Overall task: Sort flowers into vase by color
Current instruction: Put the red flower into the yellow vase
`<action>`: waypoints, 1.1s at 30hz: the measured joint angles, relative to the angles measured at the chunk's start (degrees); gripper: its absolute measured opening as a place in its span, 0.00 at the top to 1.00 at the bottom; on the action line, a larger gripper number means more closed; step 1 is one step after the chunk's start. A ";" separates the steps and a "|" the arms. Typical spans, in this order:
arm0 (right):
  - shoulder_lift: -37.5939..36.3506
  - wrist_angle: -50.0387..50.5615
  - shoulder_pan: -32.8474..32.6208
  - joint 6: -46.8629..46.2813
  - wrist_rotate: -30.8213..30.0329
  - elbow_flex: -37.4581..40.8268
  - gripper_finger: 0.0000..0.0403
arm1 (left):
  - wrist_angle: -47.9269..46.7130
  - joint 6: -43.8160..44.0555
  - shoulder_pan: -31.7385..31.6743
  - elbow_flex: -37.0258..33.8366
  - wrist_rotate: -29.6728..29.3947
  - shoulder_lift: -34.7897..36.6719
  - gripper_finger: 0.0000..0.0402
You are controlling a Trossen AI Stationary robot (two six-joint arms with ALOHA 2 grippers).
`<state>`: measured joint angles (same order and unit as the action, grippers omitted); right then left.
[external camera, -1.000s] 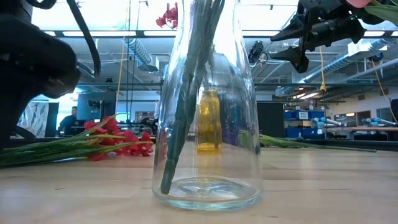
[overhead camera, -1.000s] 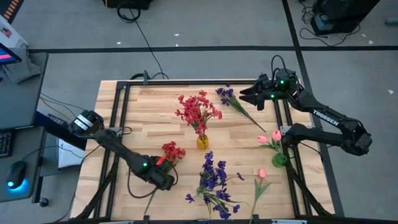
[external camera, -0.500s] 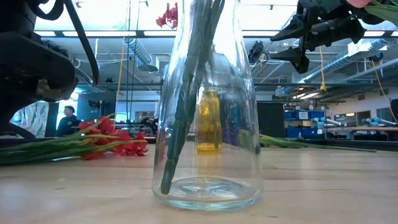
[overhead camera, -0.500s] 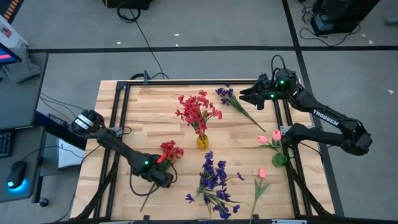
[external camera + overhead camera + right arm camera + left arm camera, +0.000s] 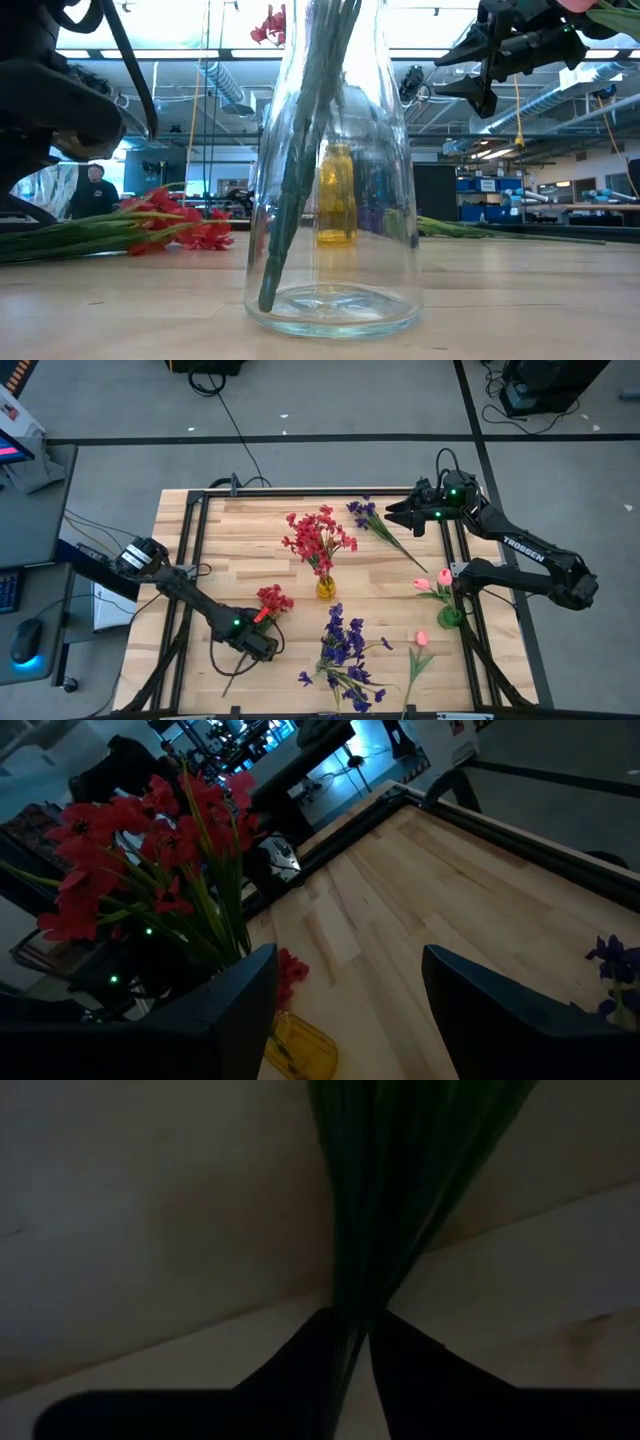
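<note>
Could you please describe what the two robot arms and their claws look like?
Both arms are dark, jointed and slim. The right arm carries white TROSSEN lettering; small green lights glow near the right claw and the left claw. Black cables trail from both arms.

Person (image 5: 92,192) beyond table (image 5: 250,535); keyboard (image 5: 8,591), mouse (image 5: 27,639)

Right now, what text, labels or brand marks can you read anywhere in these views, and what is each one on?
"TROSSEN": white letters on the right arm's forearm link, high view.
Red-and-white label at the picture's top left corner: too small to read.
Nothing readable in the low view or either wrist view.
</note>
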<state>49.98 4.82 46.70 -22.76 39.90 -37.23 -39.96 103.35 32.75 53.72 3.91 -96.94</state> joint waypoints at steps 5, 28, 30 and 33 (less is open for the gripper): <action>0.00 0.00 0.00 0.00 -0.02 0.00 0.36 | -1.44 -0.05 -0.17 1.70 -3.20 -0.13 0.92; 0.00 0.00 0.02 0.29 0.19 0.00 0.36 | -10.80 3.14 -0.24 2.01 -21.00 11.65 0.97; 0.00 0.00 0.00 0.39 0.13 0.00 0.36 | -11.58 2.56 -0.24 2.01 -24.86 13.39 0.97; 0.00 0.00 0.02 0.42 0.12 0.00 0.36 | -11.49 2.46 -0.09 2.01 -31.60 15.94 0.97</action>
<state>49.98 4.82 46.72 -22.35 40.02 -37.23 -51.45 105.81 32.67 55.72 -27.69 -81.01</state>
